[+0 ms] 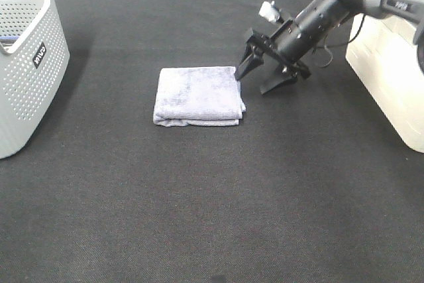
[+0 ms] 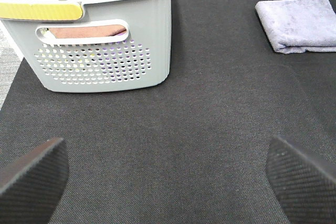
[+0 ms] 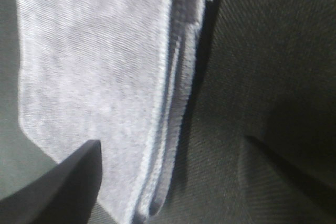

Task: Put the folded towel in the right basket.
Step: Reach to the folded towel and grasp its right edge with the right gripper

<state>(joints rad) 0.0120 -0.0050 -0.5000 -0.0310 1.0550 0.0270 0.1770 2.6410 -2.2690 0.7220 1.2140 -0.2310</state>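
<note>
- Lavender terry cloth: the folded towel (image 1: 197, 95) lies flat on the black mat (image 1: 212, 217), mid-table and well apart from both baskets.
- Right gripper (image 1: 252, 84) is angled down at the towel's right edge with its jaws apart. In the wrist view one finger sits over the cloth and the other over bare mat, so the stacked layers fall between them. Judgement: it is placed this way to pinch every fold at once.
- White right basket (image 1: 391, 77) stands just beyond that arm at the table's right side. Nothing is gripped yet.
- Left gripper (image 2: 168, 192) is spread wide and holds nothing. It hangs near the grey left basket (image 2: 105, 51), apparently parked clear of the work.
</note>
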